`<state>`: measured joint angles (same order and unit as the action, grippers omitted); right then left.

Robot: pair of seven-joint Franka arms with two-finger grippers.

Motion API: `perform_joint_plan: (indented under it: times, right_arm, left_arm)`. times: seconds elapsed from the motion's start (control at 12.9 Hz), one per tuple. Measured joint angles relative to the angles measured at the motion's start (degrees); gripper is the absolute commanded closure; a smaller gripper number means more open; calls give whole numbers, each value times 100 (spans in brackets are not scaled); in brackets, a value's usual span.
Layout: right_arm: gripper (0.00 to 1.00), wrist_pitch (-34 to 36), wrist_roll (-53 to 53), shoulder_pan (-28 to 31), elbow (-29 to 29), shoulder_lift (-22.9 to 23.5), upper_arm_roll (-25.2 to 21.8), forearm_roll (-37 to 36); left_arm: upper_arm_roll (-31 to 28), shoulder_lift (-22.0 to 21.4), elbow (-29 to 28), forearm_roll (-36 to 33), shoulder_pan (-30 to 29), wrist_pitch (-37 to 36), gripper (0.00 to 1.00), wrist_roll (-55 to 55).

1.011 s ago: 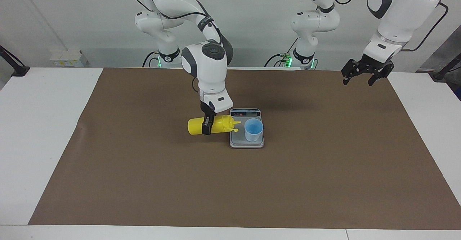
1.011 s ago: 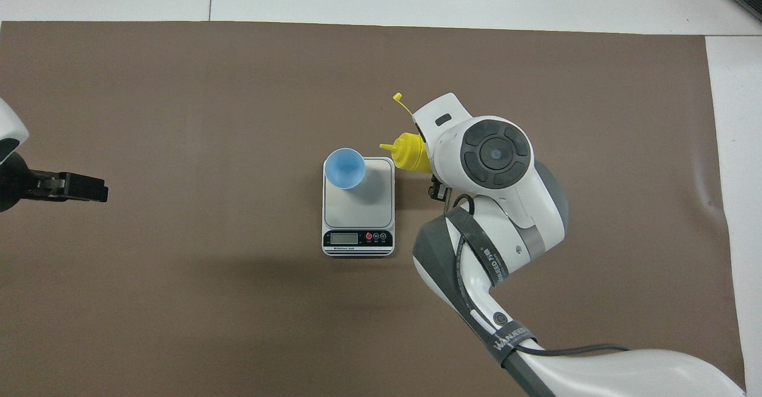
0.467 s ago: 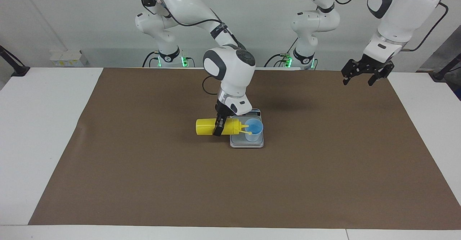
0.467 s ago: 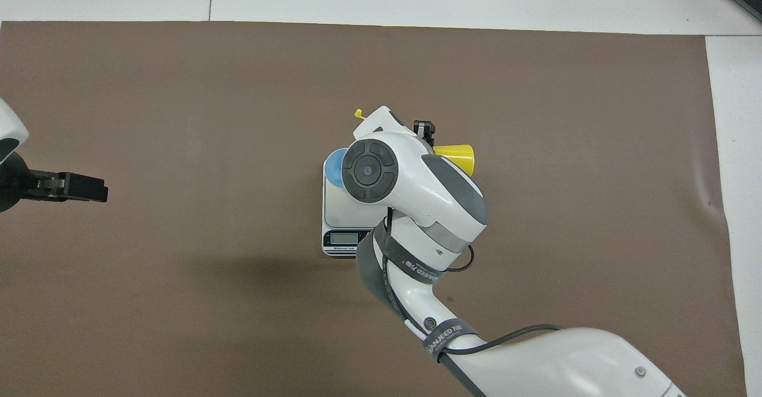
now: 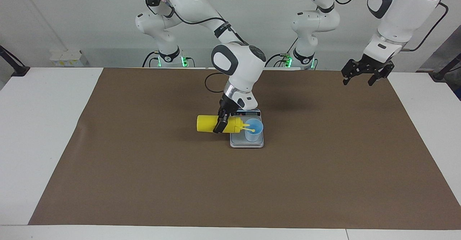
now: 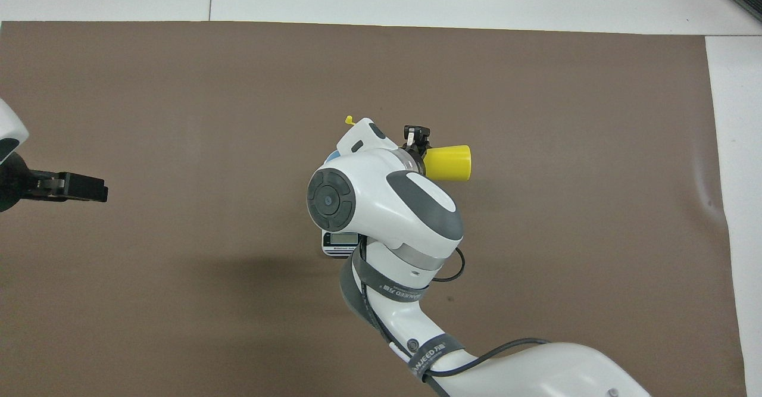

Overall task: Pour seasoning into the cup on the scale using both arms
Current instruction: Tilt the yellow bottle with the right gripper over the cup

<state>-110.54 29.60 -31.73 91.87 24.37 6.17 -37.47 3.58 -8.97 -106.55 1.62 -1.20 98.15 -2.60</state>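
- Where the facing view looks across the brown-covered surface (image 5: 144, 182), the right gripper (image 5: 220, 122) has its fingers clamped around the middle of the yellow cylindrical plastic squeeze bottle of seasoning (image 5: 208, 123), which it holds on its side in the air.
- That bottle's ribbed nozzle points over the rim of the small light-blue translucent plastic cup (image 5: 253, 129), with the thin cap strap hanging at the cup's mouth.
- Standing upright, the cup sits on the flat silver-grey rectangular kitchen scale (image 5: 247, 143), whose dark display strip lies at the edge nearer to the robots.
- Off toward its own end of the surface, the left gripper (image 5: 363, 75) waits in the air with its fingers spread and nothing between them.
- Seen from overhead, the right arm's white wrist covers nearly all of the scale (image 6: 339, 241), leaving only the display corner.
- Only a sliver of the cup (image 6: 331, 156) shows there, and the nozzle is hidden.
- Overhead, the bottle's flat base (image 6: 449, 163) juts out toward the right arm's end, and the right gripper (image 6: 415, 135) shows just beside it.
- At the frame's edge, the left gripper (image 6: 80, 187) shows side-on, so its opening cannot be read from this view.
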Motion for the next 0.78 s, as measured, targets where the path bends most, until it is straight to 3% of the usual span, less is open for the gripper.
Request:
perform_joint_plan:
  times: [0.78]
  right_arm:
    - [51, 269, -1032, -590, 164, -41, 2, -2328]
  left_arm:
    - [0, 0, 0, 0, 0, 0, 0, 1]
